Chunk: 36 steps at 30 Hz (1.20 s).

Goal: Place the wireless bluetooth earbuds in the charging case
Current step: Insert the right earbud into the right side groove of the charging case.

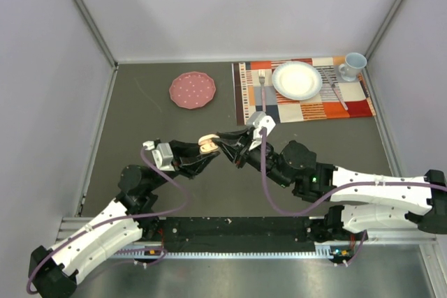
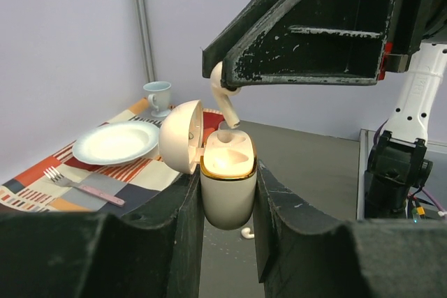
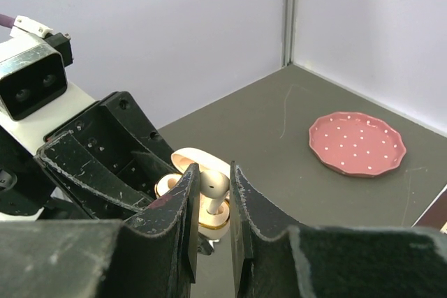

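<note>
The charging case is a cream egg-shaped shell with a gold rim, and its lid is hinged open to the left. My left gripper is shut on the case body and holds it upright above the table. My right gripper is shut on a white earbud. The earbud hangs stem down over the far edge of the case opening. In the top view the two grippers meet at the case at mid-table. Another earbud lies on the table below the case.
A pink dotted plate sits at the back left. A patterned placemat at the back right carries a white plate, a fork and a knife. A pale blue mug stands at its corner. Walls enclose three sides.
</note>
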Available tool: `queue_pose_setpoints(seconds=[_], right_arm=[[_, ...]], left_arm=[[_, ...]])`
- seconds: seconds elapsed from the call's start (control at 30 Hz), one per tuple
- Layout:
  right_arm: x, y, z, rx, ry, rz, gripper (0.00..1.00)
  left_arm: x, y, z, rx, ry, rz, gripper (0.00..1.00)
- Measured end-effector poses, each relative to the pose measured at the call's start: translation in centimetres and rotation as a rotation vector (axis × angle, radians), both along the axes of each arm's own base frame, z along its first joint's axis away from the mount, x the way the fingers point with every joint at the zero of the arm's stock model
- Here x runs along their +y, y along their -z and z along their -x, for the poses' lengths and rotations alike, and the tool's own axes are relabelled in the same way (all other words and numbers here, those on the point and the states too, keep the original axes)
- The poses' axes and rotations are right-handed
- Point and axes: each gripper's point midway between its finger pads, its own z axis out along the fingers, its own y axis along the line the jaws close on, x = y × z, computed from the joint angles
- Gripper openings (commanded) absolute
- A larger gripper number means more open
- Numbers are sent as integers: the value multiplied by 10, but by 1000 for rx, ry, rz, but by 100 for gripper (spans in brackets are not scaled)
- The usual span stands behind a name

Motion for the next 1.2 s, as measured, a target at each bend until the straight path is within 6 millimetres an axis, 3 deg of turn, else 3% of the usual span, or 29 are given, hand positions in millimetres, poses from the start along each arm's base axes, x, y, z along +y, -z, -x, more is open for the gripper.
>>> queue_pose_setpoints(seconds=[0.6, 1.2], right_arm=[[1, 11, -6, -25, 32, 16, 0], [1, 24, 1, -74, -13, 114, 0]], left_arm=[[-1, 1, -2, 27, 0, 8, 0], [-1, 11, -1, 63, 4, -3, 0]])
